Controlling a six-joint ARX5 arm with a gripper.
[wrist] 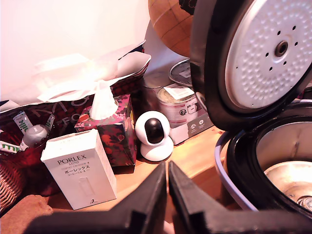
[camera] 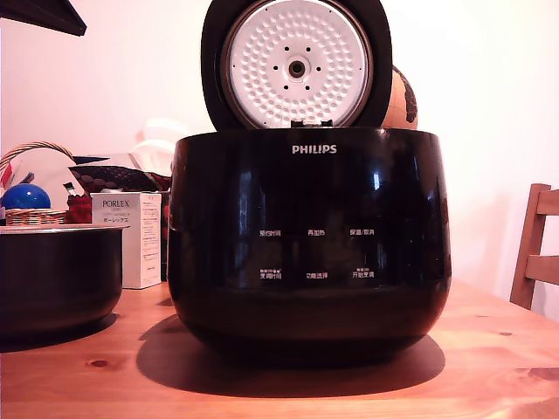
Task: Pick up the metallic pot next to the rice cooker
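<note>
The metallic pot [camera: 57, 275] is dark with a thin pale rim and stands on the wooden table [camera: 288, 384] at the exterior view's left, a short gap from the rice cooker. The rice cooker [camera: 310, 240] is glossy black, marked PHILIPS, and fills the middle with its lid up, showing a dimpled white plate [camera: 297, 63]. In the wrist view the cooker's raised lid [wrist: 273, 48] and empty inner well [wrist: 287, 168] are close by. My gripper [wrist: 166, 166] is shut with nothing between its fingers, beside the cooker. The pot is out of the wrist view, and the gripper's tip shows at the top left corner of the exterior view.
A white PORLEX box [wrist: 80, 168] stands behind the pot, with a tissue box [wrist: 109, 126], a small white round camera [wrist: 154, 134] and tins [wrist: 178, 105] beyond. A wicker basket with a blue ball [camera: 24, 196] sits far left, and a wooden chair [camera: 534, 249] at the right.
</note>
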